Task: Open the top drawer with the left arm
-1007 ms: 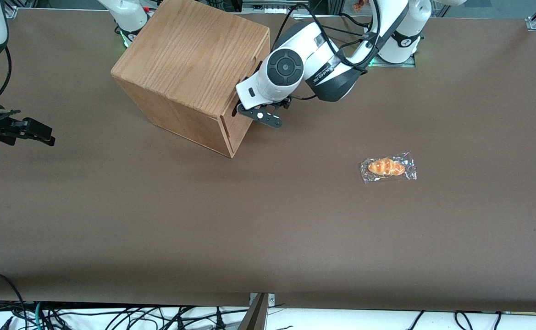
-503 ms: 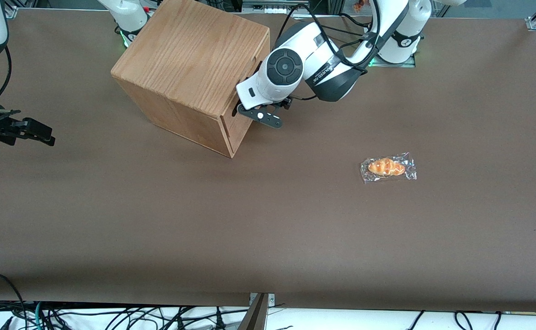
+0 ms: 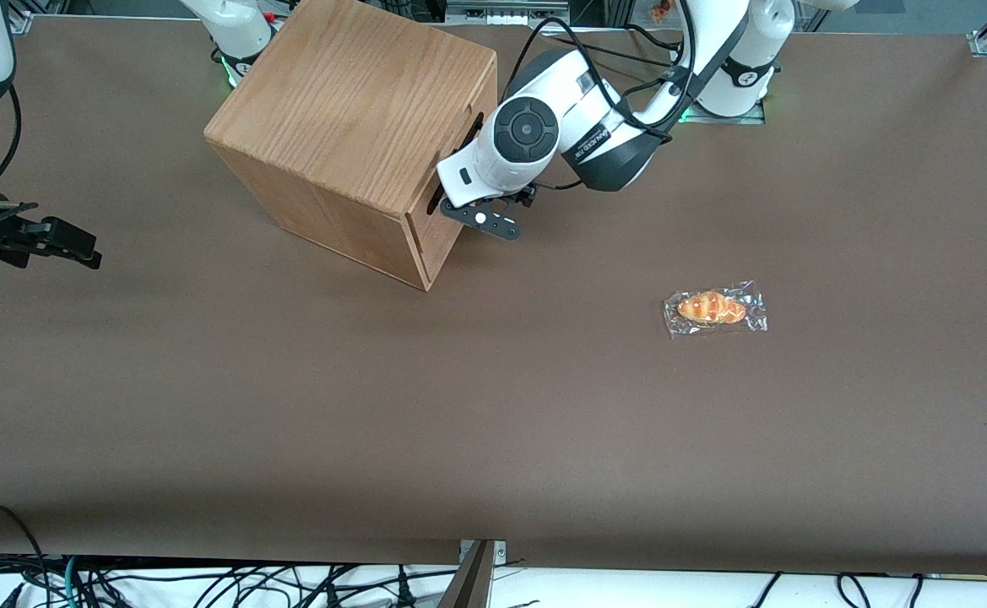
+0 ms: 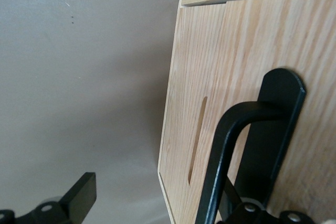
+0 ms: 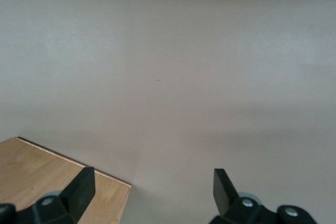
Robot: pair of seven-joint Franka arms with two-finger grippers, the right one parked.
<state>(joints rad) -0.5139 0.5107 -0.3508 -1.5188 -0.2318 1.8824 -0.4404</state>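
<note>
gripper (image 3: 459,207) at top drawer (image 4: 247,77) front — handle (image 4: 231,145) between fingers

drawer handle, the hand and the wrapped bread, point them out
drawer handle (image 4: 220,150): left wrist view, on the black bar's bent end.
hand (image 3: 451,207): front view, at its fingertips against the drawer front.
bread (image 3: 711,307): front view, on the orange roll inside its clear wrapper.

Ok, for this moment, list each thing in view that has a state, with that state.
top drawer: closed, front flush with the cabinet.
black bar handle: one finger of the gripper on either side of it.
gripper: at the drawer front, jaws open around the handle.
wooden cabinet: upright on the table.
wrapped pastry: flat on the table, sealed, untouched.
</note>
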